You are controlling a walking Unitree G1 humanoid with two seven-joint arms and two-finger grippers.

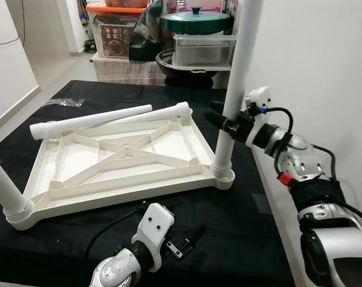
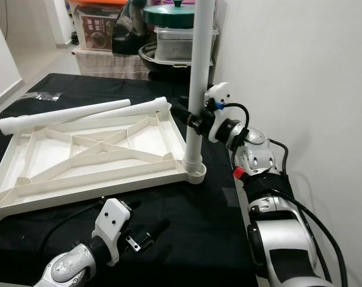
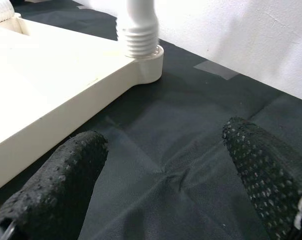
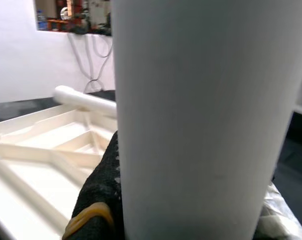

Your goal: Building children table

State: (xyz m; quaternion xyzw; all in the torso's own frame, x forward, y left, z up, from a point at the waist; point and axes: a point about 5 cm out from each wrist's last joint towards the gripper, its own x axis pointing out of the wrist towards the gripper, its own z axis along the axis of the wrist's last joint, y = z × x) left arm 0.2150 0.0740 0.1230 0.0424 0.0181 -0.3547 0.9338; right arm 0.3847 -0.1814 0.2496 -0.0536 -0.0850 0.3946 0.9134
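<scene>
Left gripper low over cloth, fingers wide, empty. Right gripper clamps upright leg in near right corner; light, stiff, smooth plastic — grip mid-shaft.

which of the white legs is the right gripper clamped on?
The upright leg standing in the tabletop's near right corner socket; the right gripper grips it partway up. Two others lie loose across the far edge, and another stands at the near left corner.

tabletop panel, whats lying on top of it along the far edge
Two loose white table legs lie across the far edge of the upside-down tabletop panel, side by side. Whether they touch each other, and the rim beneath them, is hidden.
</scene>
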